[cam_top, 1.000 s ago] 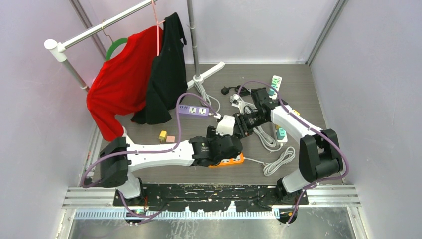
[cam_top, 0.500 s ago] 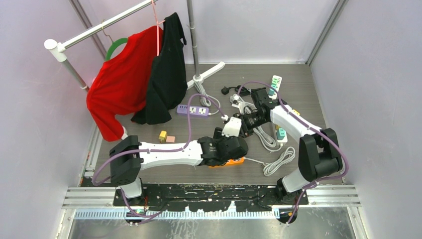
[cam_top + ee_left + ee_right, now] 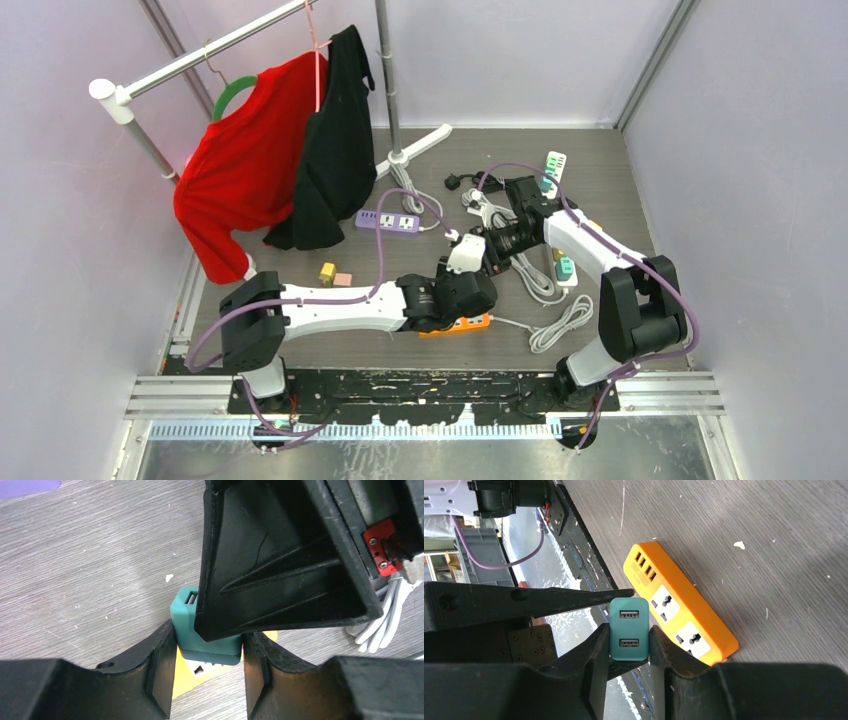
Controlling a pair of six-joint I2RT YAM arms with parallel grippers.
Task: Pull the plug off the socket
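Observation:
A teal plug (image 3: 628, 630) with two USB ports is pinched at its sides by my right gripper (image 3: 629, 635), which is shut on it. Right beside it the orange socket strip (image 3: 684, 610) lies on the floor. In the left wrist view the same plug (image 3: 186, 615) stands over the strip's white socket face (image 3: 200, 670). My left gripper (image 3: 208, 642) has both fingers against the plug's lower sides. A right gripper finger (image 3: 280, 555) covers the plug's top. From above, both grippers meet over the strip (image 3: 472, 323) and the plug is hidden.
A purple power strip (image 3: 388, 221) lies to the back left and white strips (image 3: 553, 165) with coiled white cables (image 3: 540, 282) to the right. Red and black garments hang on a rack (image 3: 300, 150) at the left. Two small blocks (image 3: 333, 273) sit near the left arm.
My left arm has moved slightly over the orange strip and its jaws have closed in on the plug. The right gripper has kept its grip and barely moved.

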